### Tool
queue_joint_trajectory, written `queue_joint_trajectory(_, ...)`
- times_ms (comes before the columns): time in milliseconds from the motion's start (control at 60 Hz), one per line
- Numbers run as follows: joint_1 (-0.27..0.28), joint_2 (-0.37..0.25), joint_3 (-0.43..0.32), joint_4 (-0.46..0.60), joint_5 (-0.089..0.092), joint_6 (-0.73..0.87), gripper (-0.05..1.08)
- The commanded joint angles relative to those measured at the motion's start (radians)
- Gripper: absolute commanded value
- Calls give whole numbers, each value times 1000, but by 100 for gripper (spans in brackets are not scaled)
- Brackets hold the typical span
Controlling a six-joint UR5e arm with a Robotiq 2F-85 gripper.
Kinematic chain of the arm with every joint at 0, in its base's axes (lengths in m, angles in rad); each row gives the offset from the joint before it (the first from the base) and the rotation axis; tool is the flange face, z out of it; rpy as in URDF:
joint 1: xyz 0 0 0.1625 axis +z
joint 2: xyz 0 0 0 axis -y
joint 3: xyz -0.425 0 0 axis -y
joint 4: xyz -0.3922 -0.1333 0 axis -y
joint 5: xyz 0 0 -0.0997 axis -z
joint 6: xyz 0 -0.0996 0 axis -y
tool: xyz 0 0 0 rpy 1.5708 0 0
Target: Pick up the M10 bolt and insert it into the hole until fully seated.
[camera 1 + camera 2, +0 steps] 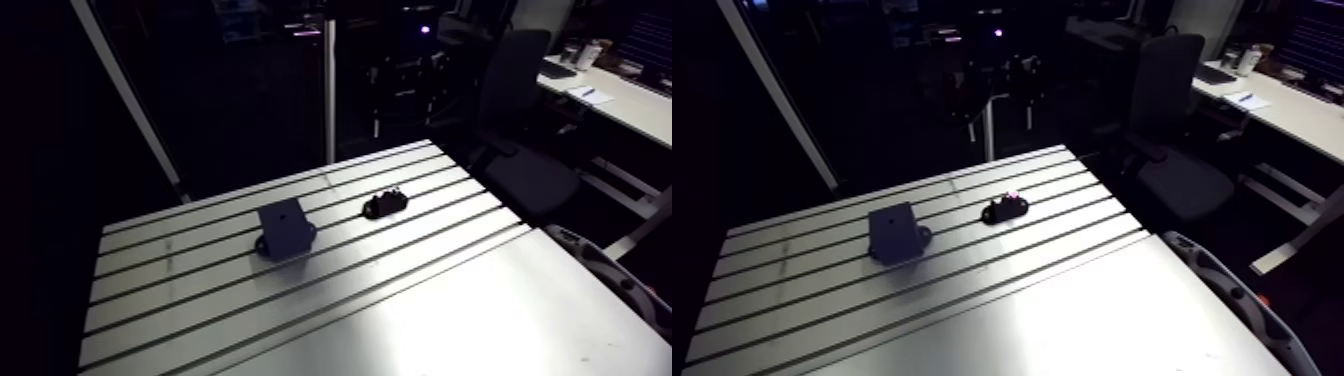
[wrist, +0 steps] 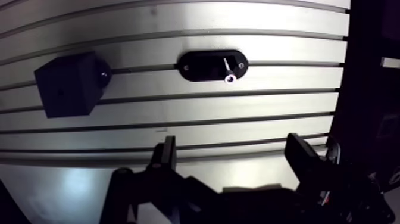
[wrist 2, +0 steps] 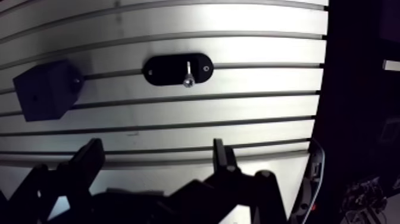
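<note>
In the arm view the gripper showed only dimly. On the table (image 1: 450,300) a dark block (image 1: 286,229) and a black holder (image 1: 385,204) sat near each other, not touching.

In the wrist view the gripper (image 2: 232,156) had its fingers spread wide, with nothing between them. The bolt (image 2: 228,70) stood in the holder, well ahead of the gripper and roughly in line with its gap. Its shaft seemed to point up out of the holder. The block lay ahead too, off to one side. A straight reach forward looked enough.
</note>
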Motion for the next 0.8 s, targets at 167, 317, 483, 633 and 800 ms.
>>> queue_joint_trajectory(167,-30,37,39,-69,0,-28,1)
queue_joint_trajectory(317,-36,58,41,-85,3,-28,1)
queue_joint_trajectory(483,-37,62,54,-88,4,-26,1)
queue_joint_trajectory(633,-37,79,66,-107,8,-25,1)
queue_joint_trajectory(800,-41,91,82,-173,12,-29,2)
